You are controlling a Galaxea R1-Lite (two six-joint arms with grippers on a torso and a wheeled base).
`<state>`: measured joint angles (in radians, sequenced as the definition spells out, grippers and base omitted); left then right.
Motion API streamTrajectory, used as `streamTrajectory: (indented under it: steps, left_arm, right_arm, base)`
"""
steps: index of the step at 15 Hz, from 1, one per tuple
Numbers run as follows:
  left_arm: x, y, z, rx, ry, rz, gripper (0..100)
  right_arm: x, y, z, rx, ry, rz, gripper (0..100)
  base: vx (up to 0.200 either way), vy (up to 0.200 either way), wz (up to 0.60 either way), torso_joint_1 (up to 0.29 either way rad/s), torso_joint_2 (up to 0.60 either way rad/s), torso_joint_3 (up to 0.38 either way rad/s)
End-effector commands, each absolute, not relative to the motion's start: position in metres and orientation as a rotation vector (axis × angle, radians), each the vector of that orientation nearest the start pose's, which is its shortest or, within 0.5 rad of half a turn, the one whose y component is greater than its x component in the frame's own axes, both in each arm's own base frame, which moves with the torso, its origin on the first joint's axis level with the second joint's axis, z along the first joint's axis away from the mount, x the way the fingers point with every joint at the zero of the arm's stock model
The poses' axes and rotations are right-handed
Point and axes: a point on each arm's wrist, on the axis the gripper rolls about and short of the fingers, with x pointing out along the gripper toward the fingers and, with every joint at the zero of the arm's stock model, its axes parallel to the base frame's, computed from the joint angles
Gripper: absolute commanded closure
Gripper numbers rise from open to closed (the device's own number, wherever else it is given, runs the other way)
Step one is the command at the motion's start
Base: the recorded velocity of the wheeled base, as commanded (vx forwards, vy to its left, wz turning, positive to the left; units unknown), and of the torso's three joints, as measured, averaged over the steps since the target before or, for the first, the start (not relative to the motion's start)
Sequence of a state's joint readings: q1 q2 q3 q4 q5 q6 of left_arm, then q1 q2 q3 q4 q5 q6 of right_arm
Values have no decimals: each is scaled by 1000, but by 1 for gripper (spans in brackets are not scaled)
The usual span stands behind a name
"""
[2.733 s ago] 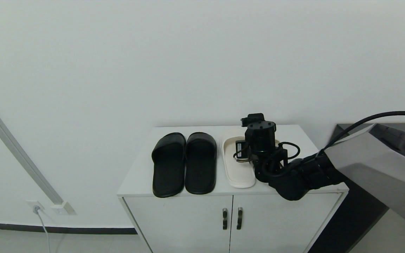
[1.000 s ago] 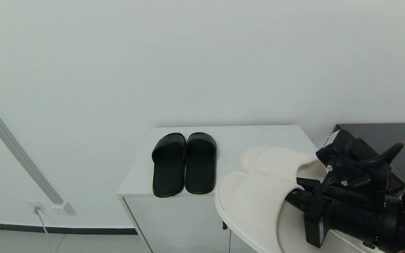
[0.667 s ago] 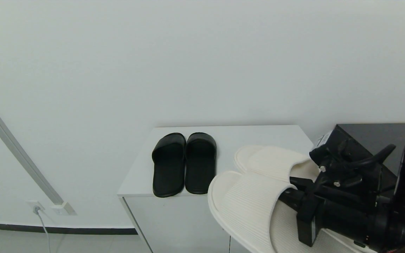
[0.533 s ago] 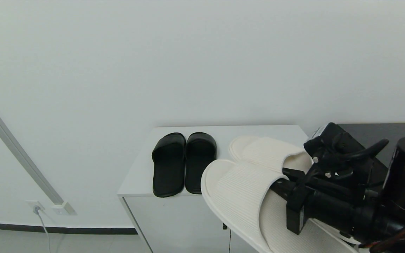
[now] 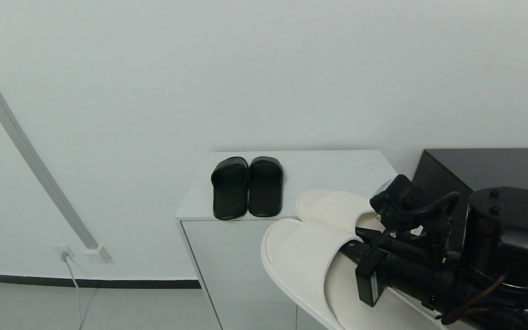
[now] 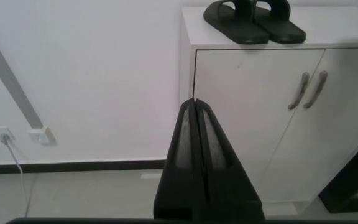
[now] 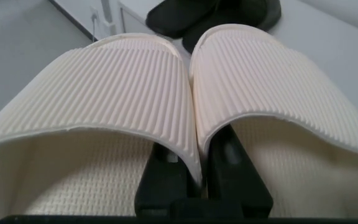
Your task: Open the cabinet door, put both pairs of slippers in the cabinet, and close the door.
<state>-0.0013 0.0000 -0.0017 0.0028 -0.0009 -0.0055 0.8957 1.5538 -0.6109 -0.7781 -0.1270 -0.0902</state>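
A: What is different from a few seconds ago?

B: Then the white slippers (image 5: 312, 256) were lying on the cabinet (image 5: 337, 167), to the right of the black slippers (image 5: 232, 188), and the right gripper (image 7: 196, 163) stood over them. Now they are off the top and hang in the air before the cabinet, on its right side and nearer to the camera. The head camera has also moved: the whole picture is shifted, so the cabinet looks a little farther away. The black slippers have stayed side by side on the left part of the top.

A: How does the right gripper hold the pair?

B: Its fingers (image 7: 166, 177) are clenched on the pair. One finger goes under the strap of each slipper, and the two inner edges of the straps are pressed together between them. The toes point away from the gripper, toward the black slippers, and the heels lie on both sides of the fingers.

A: And the left gripper (image 6: 195, 109)?

B: Its fingers are pressed together with nothing between them. It is in front of the cabinet, toward its left edge, well apart from it and from both pairs.

A: The doors (image 6: 253, 106)?

B: Both are closed, and the two handles (image 6: 309, 90) are close beside each other at the middle.
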Motion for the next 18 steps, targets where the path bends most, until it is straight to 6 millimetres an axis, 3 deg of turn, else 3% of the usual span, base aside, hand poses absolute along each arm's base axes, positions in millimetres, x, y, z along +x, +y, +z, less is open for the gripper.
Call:
streamTrajectory:
  steps: [1,14,18]
  left_arm:
    - [-23,0,76,-6,2,-2,100]
    - [-23,0,76,-8,3,3,100]
    - [-23,0,76,-6,2,0,100]
  right_arm:
    - [169,201,183,-174,125,761,100]
    - [173,194,176,-174,153,743,100]
    - [171,193,171,-183,170,746,100]
  base:
    - [0,0,0,0,0,0]
    - [0,0,0,0,0,0]
    - [0,0,0,-152,336,195]
